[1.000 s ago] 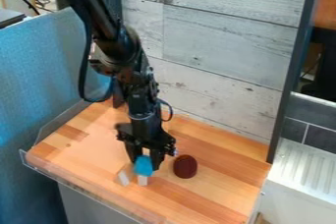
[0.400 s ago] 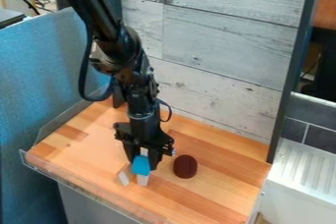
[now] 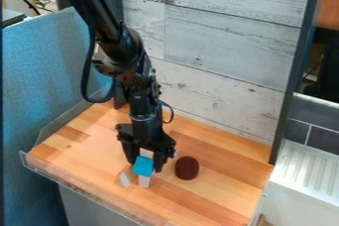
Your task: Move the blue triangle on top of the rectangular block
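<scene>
Blue at the lower end of the black gripper [image 3: 146, 164], above the wooden desk [image 3: 218, 195]: can see there the blue block [image 3: 142, 166], toward the near edge of the wood. Cannot tell whether holding it firmly or letting it loose, so cannot call the gripper wide or narrow with certainty. Directly under the blue colour, can see the white rectangular block [image 3: 143, 181], looking to meet the blue block from below. Cannot say, however, whether carrying its weight.

Just beside, to the left in the view, can notice also the pale block [image 3: 124, 179], standing at a slant and looking apart from the white one. To the right, near the gripper but apart from it, can find the dark red-brown oval thing [image 3: 187, 168], lying on the wood.

Along the near side of the desk, can see the clear rim [image 3: 86, 195]. At the back, can observe the grey-white wooden boards [image 3: 218, 36], and at the left, the blue fabric panel [image 3: 39, 81]. At the far right, beyond the dark post [image 3: 293, 81], can see the dark tiles [image 3: 321, 143] and, lower, the white ribbed surface [image 3: 305, 173]
</scene>
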{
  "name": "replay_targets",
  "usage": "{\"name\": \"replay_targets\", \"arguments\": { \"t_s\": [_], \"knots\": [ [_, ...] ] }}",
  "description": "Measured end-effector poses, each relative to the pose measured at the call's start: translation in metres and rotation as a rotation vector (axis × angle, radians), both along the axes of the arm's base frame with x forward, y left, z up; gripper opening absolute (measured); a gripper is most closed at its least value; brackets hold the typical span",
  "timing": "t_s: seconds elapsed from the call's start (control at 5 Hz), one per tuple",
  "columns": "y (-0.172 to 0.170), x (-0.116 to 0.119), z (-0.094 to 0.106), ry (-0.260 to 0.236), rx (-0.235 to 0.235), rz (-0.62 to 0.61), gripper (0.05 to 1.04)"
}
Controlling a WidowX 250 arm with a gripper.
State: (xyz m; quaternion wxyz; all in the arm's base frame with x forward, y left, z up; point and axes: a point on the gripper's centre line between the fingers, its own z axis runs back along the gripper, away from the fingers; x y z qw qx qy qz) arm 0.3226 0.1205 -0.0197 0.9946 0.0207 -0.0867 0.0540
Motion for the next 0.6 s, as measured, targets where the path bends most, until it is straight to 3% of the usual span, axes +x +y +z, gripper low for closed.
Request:
{"name": "replay_targets", "arguments": {
  "t_s": [0.2,0.4,0.6],
  "knots": [
    [-0.001,0.0,0.0,0.002,-0.002,-0.007,1.005],
    [-0.004,-0.002,0.0,0.012,-0.022,-0.006,1.0],
    [-0.009,0.001,0.018,-0.017,-0.051,-0.022,1.001]
  ]
}}
